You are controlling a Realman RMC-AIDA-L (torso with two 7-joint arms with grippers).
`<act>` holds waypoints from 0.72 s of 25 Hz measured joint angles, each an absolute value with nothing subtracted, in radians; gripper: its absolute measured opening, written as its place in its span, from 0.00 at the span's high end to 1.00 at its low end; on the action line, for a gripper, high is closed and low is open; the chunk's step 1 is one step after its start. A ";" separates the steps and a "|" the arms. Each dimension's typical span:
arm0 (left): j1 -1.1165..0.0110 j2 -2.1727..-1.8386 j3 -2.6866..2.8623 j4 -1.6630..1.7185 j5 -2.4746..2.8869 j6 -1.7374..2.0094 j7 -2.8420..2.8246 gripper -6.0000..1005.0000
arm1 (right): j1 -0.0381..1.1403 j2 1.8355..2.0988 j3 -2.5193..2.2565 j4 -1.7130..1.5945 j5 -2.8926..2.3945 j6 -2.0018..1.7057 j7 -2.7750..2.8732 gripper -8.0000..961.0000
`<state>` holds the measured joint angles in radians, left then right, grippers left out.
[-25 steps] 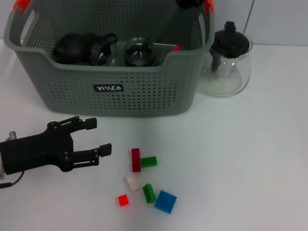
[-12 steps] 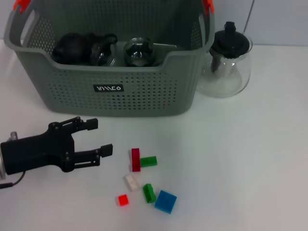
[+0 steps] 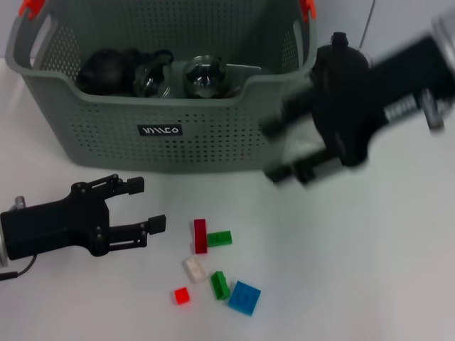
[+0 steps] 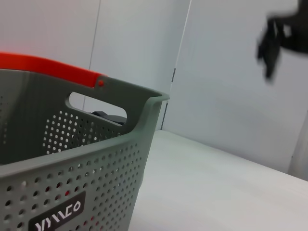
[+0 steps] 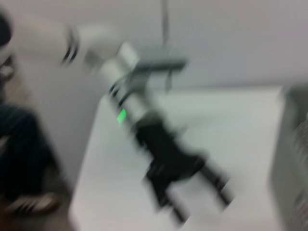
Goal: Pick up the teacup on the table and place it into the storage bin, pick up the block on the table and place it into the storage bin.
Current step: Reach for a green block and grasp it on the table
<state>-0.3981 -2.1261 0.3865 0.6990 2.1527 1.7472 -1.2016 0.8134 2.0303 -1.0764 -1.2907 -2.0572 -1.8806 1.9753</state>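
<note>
We see the storage bin (image 3: 170, 99), a large grey-green perforated basket with orange handle clips and a small black label, standing at the back of the white counter (image 3: 370, 270); inside it lie dark rounded teaware pieces and a glass teacup (image 3: 205, 77). In front of the bin, a cluster of small blocks lies loose on the counter: a dark red block (image 3: 200, 236) touching a green block (image 3: 220, 239), a white block (image 3: 193, 268) just below them, a second green block (image 3: 220, 285), a blue block (image 3: 244, 297) beside it, and a small red block (image 3: 182, 295) slightly apart. The left claw (image 3: 146, 206) rests low over the counter to the left of the blocks, its black fingers spread and empty, pointing toward the cluster. The right claw (image 3: 281, 153) appears as a dark motion-blurred shape in front of the bin's right end, partly covering a glass teapot (image 3: 341, 64) with a black lid; we cannot tell how its fingers stand. The left wrist view shows the bin's corner and orange clip (image 4: 48, 67) close up.
</note>
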 joint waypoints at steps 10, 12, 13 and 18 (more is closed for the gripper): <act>-0.404 -2.125 0.388 0.703 2.163 1.746 -1.201 0.15 | 0.876 2.096 -1.228 -1.028 -2.365 -1.688 1.907 0.34; -0.405 -2.125 0.388 0.703 2.163 1.746 -1.201 0.15 | 0.907 2.102 -1.286 -0.946 -2.379 -1.596 1.902 0.34; -0.407 -2.125 0.388 0.702 2.163 1.746 -1.201 0.15 | 0.928 2.102 -1.316 -0.897 -2.379 -1.549 1.901 0.34; -0.407 -2.125 0.388 0.699 2.157 1.746 -1.201 0.15 | 1.013 2.111 -1.430 -0.715 -2.340 -1.376 1.880 0.35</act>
<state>-0.4066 -2.1245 0.3879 0.6987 2.1572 1.7455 -1.2010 1.0129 2.1109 -1.4298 -0.7154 -2.3402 -1.3764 1.8797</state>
